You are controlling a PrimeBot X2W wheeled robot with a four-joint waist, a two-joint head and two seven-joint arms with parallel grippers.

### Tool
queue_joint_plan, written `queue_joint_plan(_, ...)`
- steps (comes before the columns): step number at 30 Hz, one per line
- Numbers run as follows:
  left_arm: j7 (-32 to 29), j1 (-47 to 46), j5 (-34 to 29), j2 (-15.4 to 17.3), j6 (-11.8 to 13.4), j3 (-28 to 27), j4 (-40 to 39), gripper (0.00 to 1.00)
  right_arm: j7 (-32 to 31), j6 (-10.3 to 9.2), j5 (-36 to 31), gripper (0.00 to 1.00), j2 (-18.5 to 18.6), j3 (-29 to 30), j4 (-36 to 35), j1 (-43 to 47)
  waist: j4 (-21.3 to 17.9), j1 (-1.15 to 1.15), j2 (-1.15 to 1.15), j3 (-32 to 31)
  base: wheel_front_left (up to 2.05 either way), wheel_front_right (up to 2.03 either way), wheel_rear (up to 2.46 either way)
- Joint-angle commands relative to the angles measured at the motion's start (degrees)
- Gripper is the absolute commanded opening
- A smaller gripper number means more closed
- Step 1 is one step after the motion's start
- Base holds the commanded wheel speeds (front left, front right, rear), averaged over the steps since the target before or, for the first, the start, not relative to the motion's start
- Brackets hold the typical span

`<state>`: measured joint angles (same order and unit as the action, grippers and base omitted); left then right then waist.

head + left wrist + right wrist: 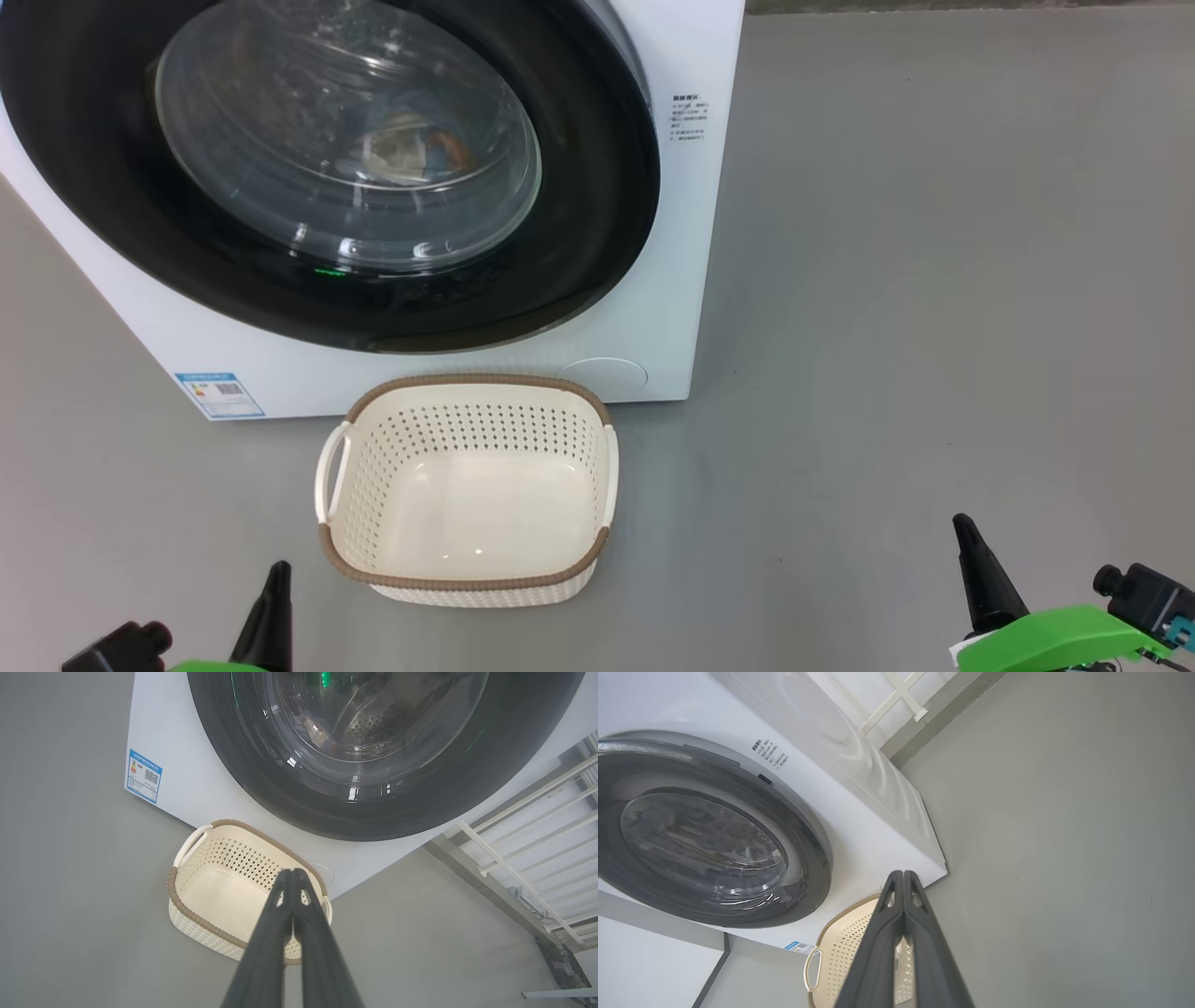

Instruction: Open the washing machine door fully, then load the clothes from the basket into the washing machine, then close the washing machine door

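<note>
Grey floor (887, 280). Basket (467, 385) empty before washing machine (681, 280). Clothes (411, 149) visible behind glass of washing machine door (579, 233), which looks closed. My left claw (278, 571) and right claw (962, 523) pinched together, empty. Judge last step done; next, only confirm latch.

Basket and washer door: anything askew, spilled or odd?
Nothing stands out. The basket sits upright and empty on the floor before the washing machine; the washing machine door looks shut, with clothes visible behind its glass. The left gripper and right gripper are shut, empty.
</note>
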<state>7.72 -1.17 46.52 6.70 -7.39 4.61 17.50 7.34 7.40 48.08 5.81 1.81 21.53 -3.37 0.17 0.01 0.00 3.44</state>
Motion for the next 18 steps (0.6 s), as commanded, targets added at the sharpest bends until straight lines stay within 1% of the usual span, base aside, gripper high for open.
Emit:
queue_joint_plan(1, -0.3, -2.4, 1.9, 0.7, 0.0, -1.5, -1.7, 0.00, -0.5, 0.03, 2.1, 0.00, 0.3, 0.0, -1.7, -1.6, 0.0, 0.00, 0.00, -0.1, 0.00, 0.00, 0.00)
queue_joint_plan(18, -3.0, -2.9, 11.0, 0.0, 0.0, -3.2, -2.0, 0.00, -3.3, 0.04, 10.6, 0.00, -0.4, 1.0, -2.9, -1.8, 0.0, 0.00, 0.00, -0.7, 0.00, 0.00, 0.00)
